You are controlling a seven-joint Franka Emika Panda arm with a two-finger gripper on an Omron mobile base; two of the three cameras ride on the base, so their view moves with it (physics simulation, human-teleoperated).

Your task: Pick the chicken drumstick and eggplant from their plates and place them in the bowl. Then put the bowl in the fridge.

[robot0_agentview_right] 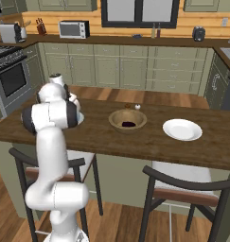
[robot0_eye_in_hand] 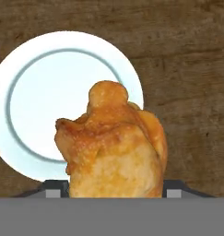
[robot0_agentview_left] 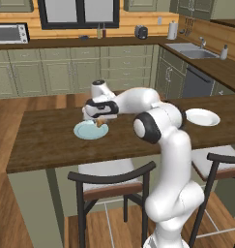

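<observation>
Your fingers (robot0_eye_in_hand: 112,193) are clamped on the chicken drumstick (robot0_eye_in_hand: 114,147) above its plate (robot0_agentview_left: 91,130) near the counter's (robot0_agentview_right: 135,142) left end — carry it next to the bowl (robot0_agentview_right: 128,119) (eggplant (robot0_agentview_right: 128,124) seemingly inside already).

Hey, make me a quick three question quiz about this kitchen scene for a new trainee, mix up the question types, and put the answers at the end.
1. True or false: the tool is closed on the chicken drumstick above the pale blue plate.
2. Multiple choice: what lies in the wooden bowl? A) a dark purple eggplant B) a banana C) a spoon
3. Fill in: beside the bowl in the right base view, the white plate holds ____.

Key
1. True: the drumstick sits between the fingers, over the plate.
2. A
3. nothing
</observation>
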